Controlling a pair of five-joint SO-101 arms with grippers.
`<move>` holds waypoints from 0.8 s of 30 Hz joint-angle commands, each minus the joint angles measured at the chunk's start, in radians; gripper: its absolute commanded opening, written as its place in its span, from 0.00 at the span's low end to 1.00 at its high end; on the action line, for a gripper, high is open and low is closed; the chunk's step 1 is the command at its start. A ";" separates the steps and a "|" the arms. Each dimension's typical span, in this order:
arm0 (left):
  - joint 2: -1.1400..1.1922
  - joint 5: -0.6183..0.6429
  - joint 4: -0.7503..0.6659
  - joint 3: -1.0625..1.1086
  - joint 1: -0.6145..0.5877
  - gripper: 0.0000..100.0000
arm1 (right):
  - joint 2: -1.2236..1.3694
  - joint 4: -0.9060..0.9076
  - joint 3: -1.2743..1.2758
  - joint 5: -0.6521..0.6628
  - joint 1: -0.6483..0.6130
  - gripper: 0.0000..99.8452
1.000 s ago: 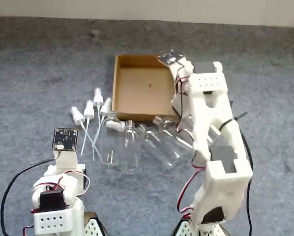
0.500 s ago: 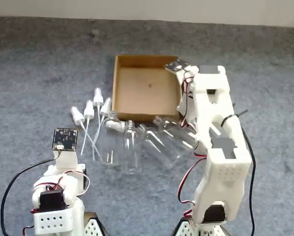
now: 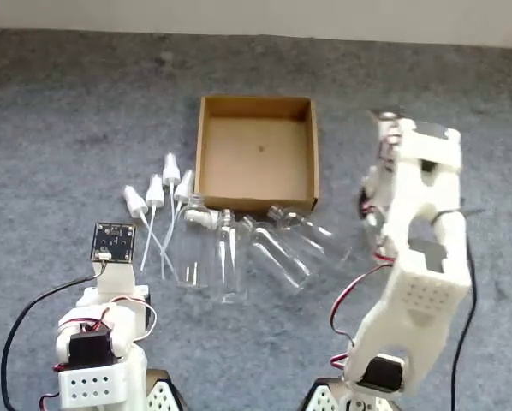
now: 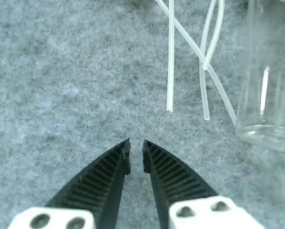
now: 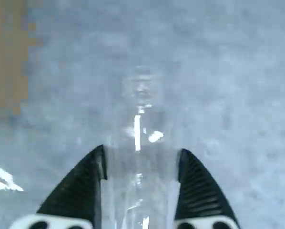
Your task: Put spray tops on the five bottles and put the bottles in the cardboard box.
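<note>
Right gripper (image 5: 141, 156) clamped on a clear bottle (image 5: 141, 112), neck pointing away from the claw, at about 3 o'clock of the cardboard box (image 3: 256, 104). Left gripper (image 4: 135, 151) closed on nothing. Spray tops (image 3: 157, 193) lie at its 1 o'clock and the loose bottles (image 3: 226, 257) at 3 o'clock.
</note>
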 commanded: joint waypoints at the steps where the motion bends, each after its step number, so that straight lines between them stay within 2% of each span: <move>1: -0.004 0.000 -0.002 0.019 -0.007 0.00 | -0.001 0.010 -0.025 -0.012 0.140 0.01; 6: -0.004 -0.029 -0.057 0.019 -0.016 0.00 | -0.002 0.013 -0.025 0.049 0.271 0.01; 8: -0.004 -0.157 -0.098 0.019 -0.050 0.00 | -0.002 0.042 -0.024 0.083 0.300 0.01; 13: -0.004 -0.618 -0.196 0.019 -0.236 0.00 | -0.002 0.104 -0.022 0.137 0.328 0.01; 15: -0.005 -0.703 -0.229 0.016 -0.248 0.00 | -0.004 0.102 -0.018 0.141 0.335 0.01; 19: -0.004 -0.692 -0.252 -0.050 -0.251 0.00 | -0.004 0.093 -0.016 0.143 0.331 0.01; 22: -0.002 -0.621 -0.199 -0.196 -0.248 0.00 | -0.004 0.082 -0.016 0.143 0.326 0.01; 24: 0.001 -0.618 -0.153 -0.305 -0.248 0.00 | -0.004 0.056 -0.016 0.143 0.329 0.01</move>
